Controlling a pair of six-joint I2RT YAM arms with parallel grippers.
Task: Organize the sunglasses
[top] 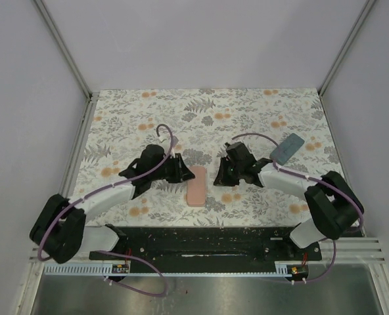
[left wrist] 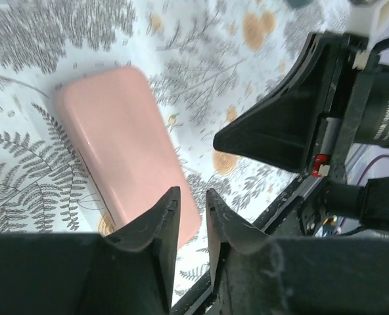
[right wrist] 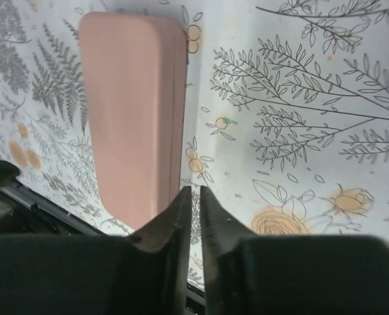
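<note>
Your left tool (top: 184, 173) and right tool (top: 216, 176) flank the closed pink case (top: 197, 186) mid-frame on the floral surface (top: 181, 111). Both are narrowed to slits and hold nothing.

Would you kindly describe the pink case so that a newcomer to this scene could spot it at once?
On the floral table cover, look at the middle of the near half, between the left gripper and the right gripper. The pink case lies there, closed, long axis running front to back. Unlike it, the blue-grey case sits farther back on the right.
</note>
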